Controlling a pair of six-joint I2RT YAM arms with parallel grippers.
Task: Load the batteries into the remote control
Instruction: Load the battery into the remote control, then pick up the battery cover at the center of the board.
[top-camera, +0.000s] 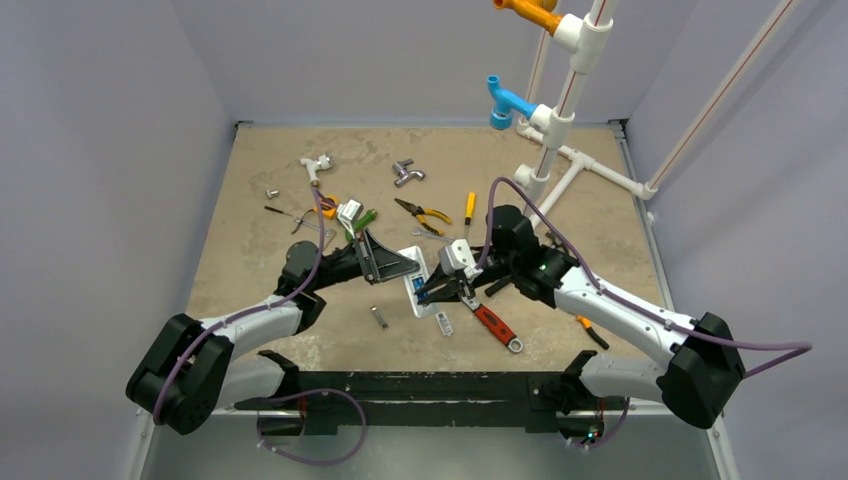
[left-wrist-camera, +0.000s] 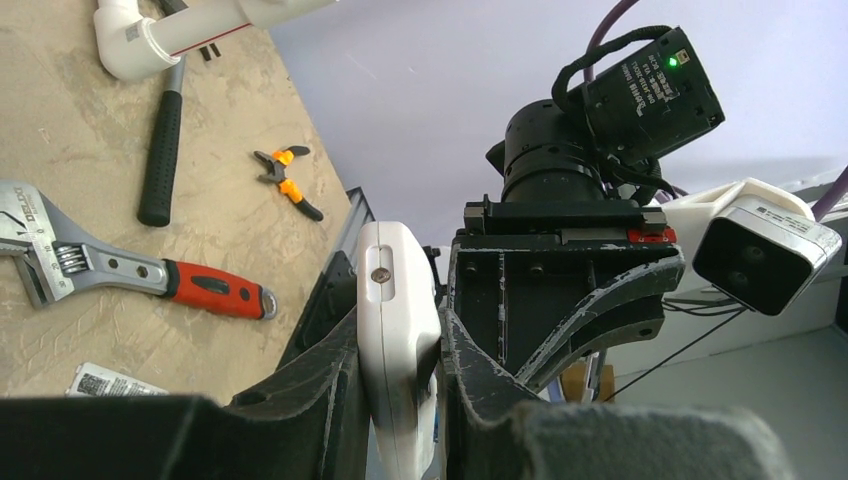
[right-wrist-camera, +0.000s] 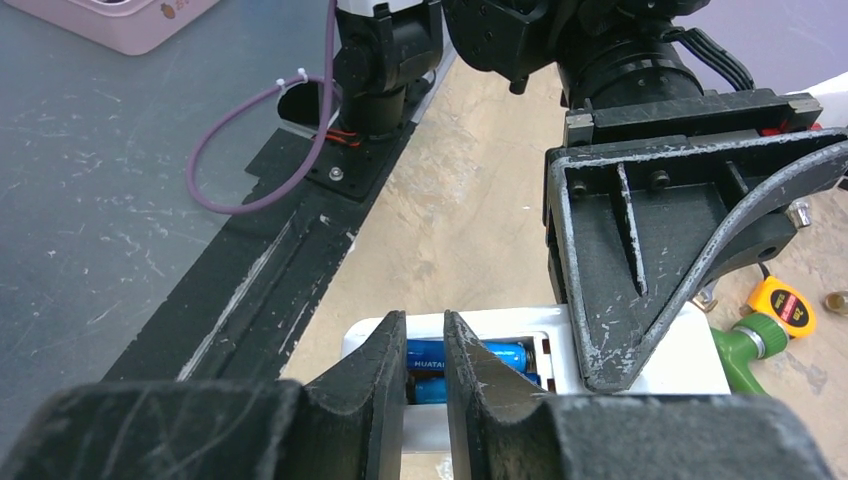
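The right gripper (right-wrist-camera: 425, 325) has its fingers nearly together, tips at the two batteries (right-wrist-camera: 465, 353) lying in the recess just beneath. I cannot tell whether it pinches one. Opposite, the left gripper (left-wrist-camera: 400, 365) clamps the remote control (left-wrist-camera: 395, 290) across its thickness. This looks like the seating step, and the next move calls for a gentle, straight push until both lie flat.

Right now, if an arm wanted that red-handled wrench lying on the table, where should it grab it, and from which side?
I'd take the wrench by its red handle, coming straight down and pinching across its narrow width. It lies flat on the table, and the handle is its straight, even part; the jaw end is wider and uneven.
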